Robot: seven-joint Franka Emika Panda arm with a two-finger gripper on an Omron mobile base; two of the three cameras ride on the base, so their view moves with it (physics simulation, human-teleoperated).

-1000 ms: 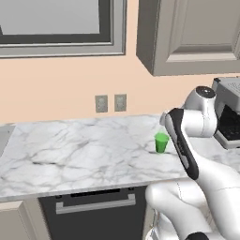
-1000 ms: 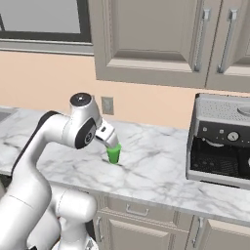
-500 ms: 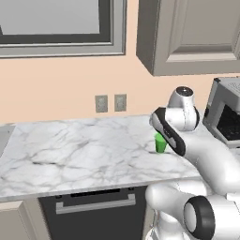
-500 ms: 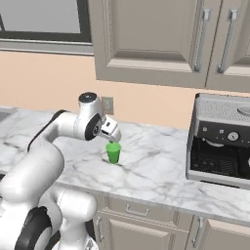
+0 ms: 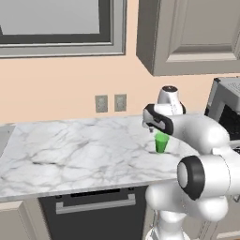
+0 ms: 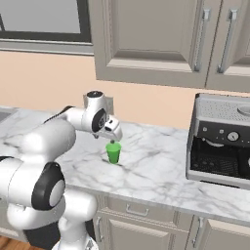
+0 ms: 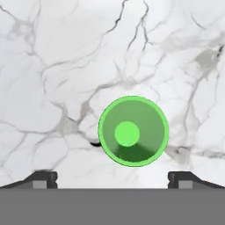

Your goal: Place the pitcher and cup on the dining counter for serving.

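A small bright green cup [image 5: 161, 143] [image 6: 114, 153] stands upright on the marble wall counter [image 5: 70, 150] [image 6: 161, 171]. My gripper [image 5: 154, 130] [image 6: 114, 140] hangs just above it, pointing straight down. In the hand view the cup [image 7: 133, 131] sits seen from above, a little right of the midline between my fingertips [image 7: 44, 178], and the gripper [image 7: 113, 178] is open with nothing between them. The pitcher and the dining counter are out of view.
A coffee machine [image 6: 219, 141] [image 5: 227, 112] stands on the counter to the right of the cup. Wall cabinets [image 6: 161, 39] hang above, and a twin wall socket [image 5: 110, 103] is behind. The counter stretches bare to the left [image 5: 47, 145].
The arm has reached forward and the hand has moved from higher up and further back to just above the cup. The cup has stayed put and the jaws have stayed open.
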